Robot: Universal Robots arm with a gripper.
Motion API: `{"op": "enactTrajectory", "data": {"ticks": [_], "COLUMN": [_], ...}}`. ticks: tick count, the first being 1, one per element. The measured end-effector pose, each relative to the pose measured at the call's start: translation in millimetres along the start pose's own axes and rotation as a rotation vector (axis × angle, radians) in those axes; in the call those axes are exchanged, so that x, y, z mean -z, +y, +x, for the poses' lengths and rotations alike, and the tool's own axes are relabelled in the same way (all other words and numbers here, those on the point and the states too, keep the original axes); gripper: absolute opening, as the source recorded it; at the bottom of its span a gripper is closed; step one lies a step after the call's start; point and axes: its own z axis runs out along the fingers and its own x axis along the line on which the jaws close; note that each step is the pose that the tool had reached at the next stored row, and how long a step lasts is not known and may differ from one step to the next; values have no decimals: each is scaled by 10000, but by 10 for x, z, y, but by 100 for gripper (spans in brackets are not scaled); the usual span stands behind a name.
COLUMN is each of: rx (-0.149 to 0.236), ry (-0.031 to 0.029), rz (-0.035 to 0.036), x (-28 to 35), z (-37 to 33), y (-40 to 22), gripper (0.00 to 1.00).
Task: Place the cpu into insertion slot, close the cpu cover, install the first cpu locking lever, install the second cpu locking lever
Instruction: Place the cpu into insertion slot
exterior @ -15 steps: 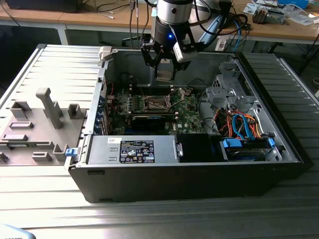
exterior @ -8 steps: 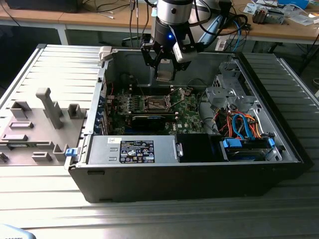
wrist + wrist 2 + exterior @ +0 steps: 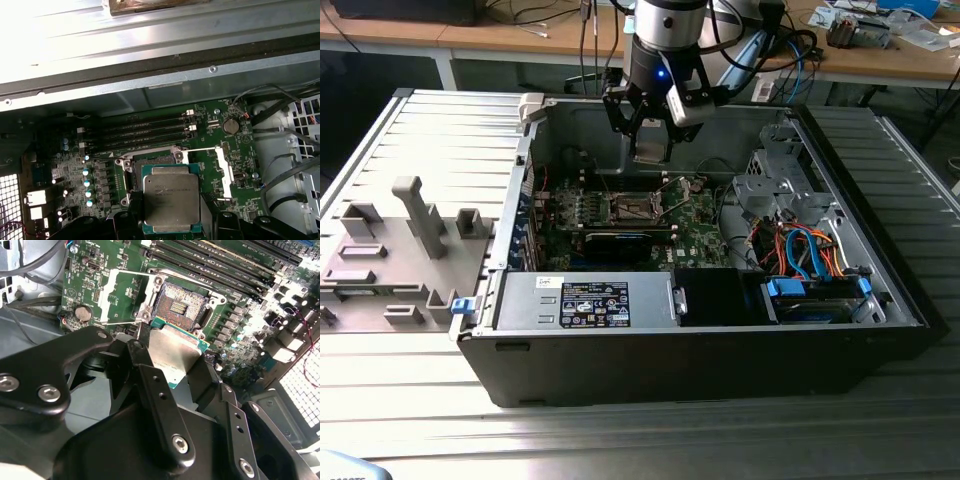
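My gripper (image 3: 650, 135) hangs inside the open computer case, shut on the cpu (image 3: 172, 355), a flat square chip with a silvery top and green edge. Both wrist views show the cpu (image 3: 171, 200) pinched by its sides between black fingers (image 3: 150, 385), held above the board and apart from it. The insertion slot (image 3: 181, 302) lies just beyond the chip, with its dark pin field bare. The same insertion slot (image 3: 131, 170) is partly hidden behind the chip. The cpu cover (image 3: 122, 295) is flipped open beside the slot, and green board shows through its window. The slot (image 3: 633, 208) lies below the gripper.
Long black memory slots (image 3: 225, 265) run beside the socket and a coin battery (image 3: 83, 313) sits by the cover. The case's back wall (image 3: 150, 75) stands close. A power supply (image 3: 585, 300) and a cabled drive cage (image 3: 810, 250) fill the case front. A grey fixture (image 3: 400, 250) lies outside.
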Motion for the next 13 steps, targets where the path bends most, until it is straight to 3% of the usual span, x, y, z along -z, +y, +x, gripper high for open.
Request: {"op": "enactTrajectory", "data": {"ticks": [13], "rx": [-129], "ry": [-12], "rz": [-3], "x": [-9], "z": [0], "y": [-1], "gripper": [55]}}
